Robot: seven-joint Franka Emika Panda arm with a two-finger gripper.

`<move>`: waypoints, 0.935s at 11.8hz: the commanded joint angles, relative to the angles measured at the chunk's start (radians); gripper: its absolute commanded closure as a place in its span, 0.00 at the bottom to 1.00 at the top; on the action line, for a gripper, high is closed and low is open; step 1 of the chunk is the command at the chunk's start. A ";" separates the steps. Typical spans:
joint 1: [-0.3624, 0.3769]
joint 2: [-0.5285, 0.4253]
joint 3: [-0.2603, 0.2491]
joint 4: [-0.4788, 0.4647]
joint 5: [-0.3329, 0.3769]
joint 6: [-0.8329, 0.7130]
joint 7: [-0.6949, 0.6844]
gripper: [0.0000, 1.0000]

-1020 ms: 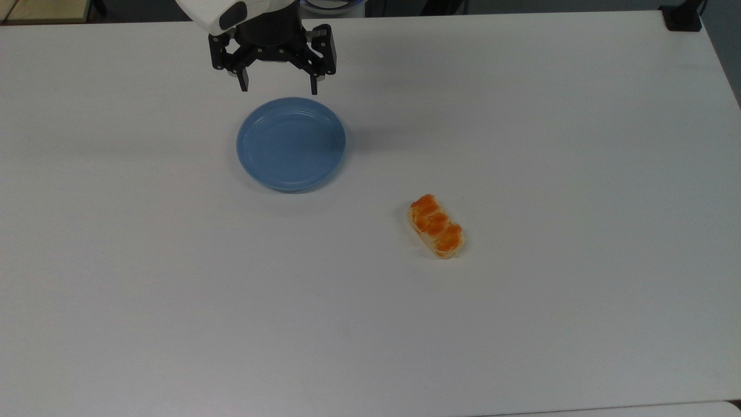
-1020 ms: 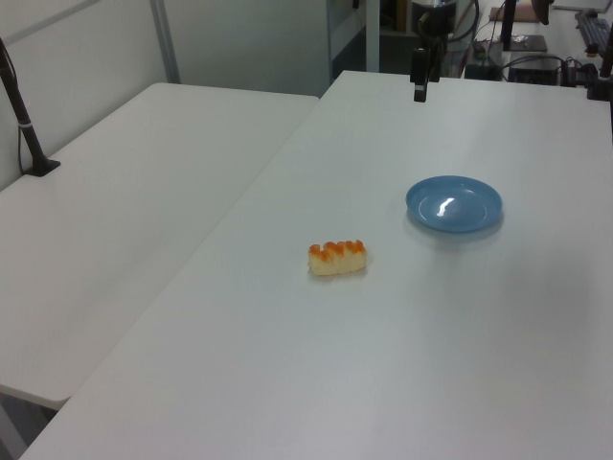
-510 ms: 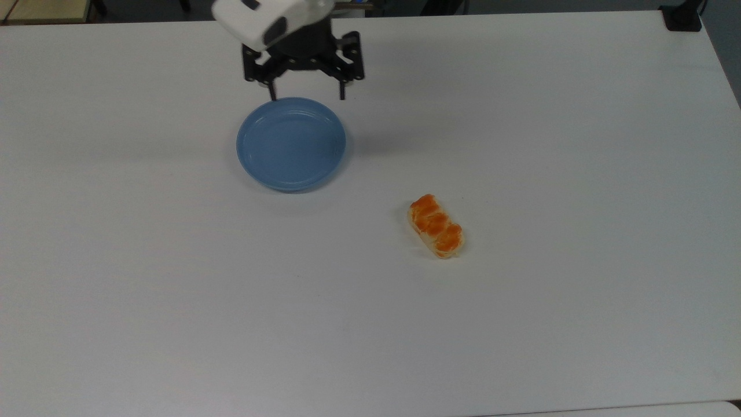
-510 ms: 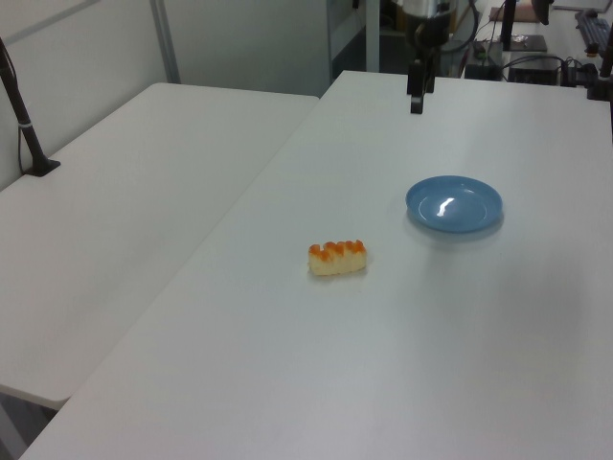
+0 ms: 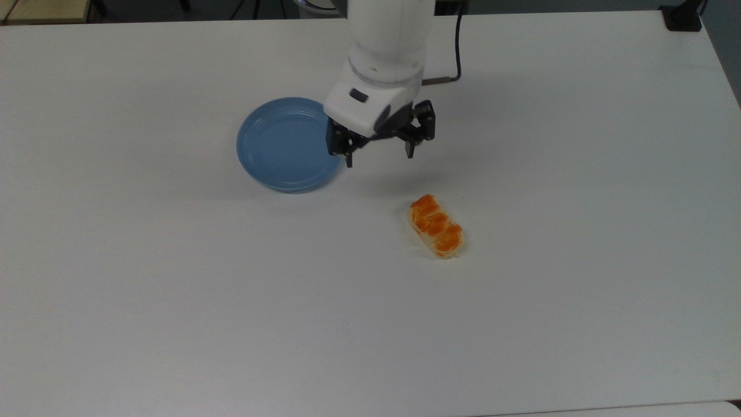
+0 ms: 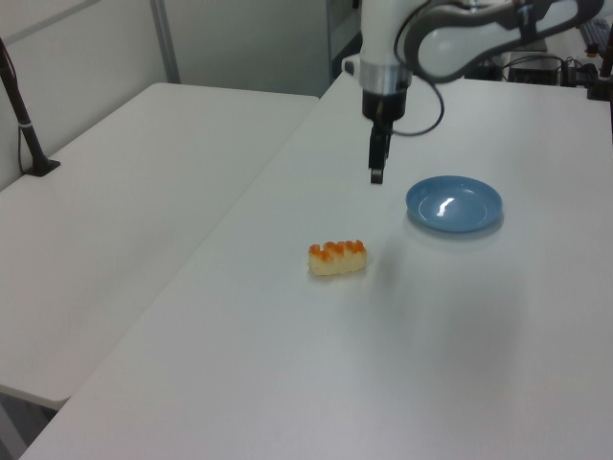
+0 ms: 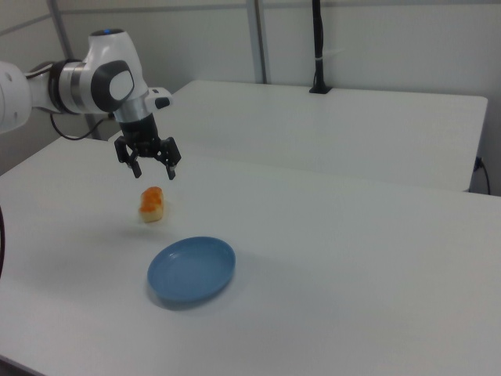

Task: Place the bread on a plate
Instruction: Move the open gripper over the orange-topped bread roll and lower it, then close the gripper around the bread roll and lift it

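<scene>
The bread [image 5: 436,226], a small loaf with orange-brown lumps on top and cream sides, lies on the white table [image 5: 173,289]. It also shows in the left view [image 6: 337,257] and in the right view [image 7: 151,204]. The light-blue plate [image 5: 283,145] sits bare to the top view's left of the bread, seen too as the plate [image 6: 454,204] and the plate [image 7: 192,270]. My gripper [image 5: 378,157] hangs open above the table, between the plate's rim and the bread, holding nothing. The same gripper [image 7: 152,170] hovers above and just behind the bread in the right view.
A black cable [image 5: 457,40] trails from the arm over the table's far side. A second white table [image 6: 115,192] adjoins on the left view's left, with a black post [image 6: 24,125] on it. A dark clamp [image 5: 683,17] sits at the top view's upper right corner.
The arm has swung from behind the plate toward the bread, and the open gripper now hangs between them. Bread and plate have not moved.
</scene>
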 commanded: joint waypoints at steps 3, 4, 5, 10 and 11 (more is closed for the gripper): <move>0.097 0.122 -0.041 0.019 0.007 0.118 -0.014 0.00; 0.122 0.146 -0.059 0.025 0.005 0.126 -0.012 0.00; 0.140 0.168 -0.070 0.025 0.005 0.158 -0.009 0.00; 0.172 0.252 -0.072 0.027 0.002 0.316 0.054 0.00; 0.185 0.274 -0.082 0.046 0.002 0.324 0.071 0.00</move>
